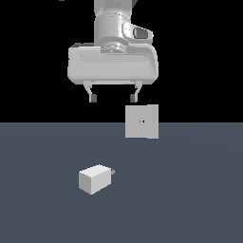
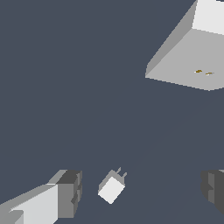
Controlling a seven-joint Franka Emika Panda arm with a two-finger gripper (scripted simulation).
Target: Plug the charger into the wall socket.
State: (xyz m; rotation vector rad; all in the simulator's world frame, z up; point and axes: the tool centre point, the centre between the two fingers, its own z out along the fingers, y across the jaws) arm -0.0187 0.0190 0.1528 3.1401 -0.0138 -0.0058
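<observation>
In the exterior view the Panda's gripper [image 1: 114, 98] is hanging high above the dark grey floor [image 1: 190, 199], its two short dark-tipped fingers [image 1: 93, 98] standing wide apart with nothing between them. The charger [image 1: 95, 179], a small off-white block, is lying on the floor well below the gripper, at about six o'clock from it, and its short grey prongs [image 1: 113, 172] are pointing toward three o'clock in that view. The wall socket [image 1: 142, 121], a flat light-grey square plate, is standing upright on the floor at roughly one o'clock from the charger, well apart from it, with two tiny dark holes showing at its centre. The wrist view is giving what the exterior camera is not: the socket [image 2: 186, 61] is showing real thickness, with a brighter top face and a slanted side, and its two holes are reading as small yellowish marks. There the charger [image 2: 111, 189] is sitting between the two fingertip pads [image 2: 69, 192], nearer this one, though far beneath them and touching neither, and both of its prongs [image 2: 120, 172] are separately visible, aimed loosely toward the socket.
</observation>
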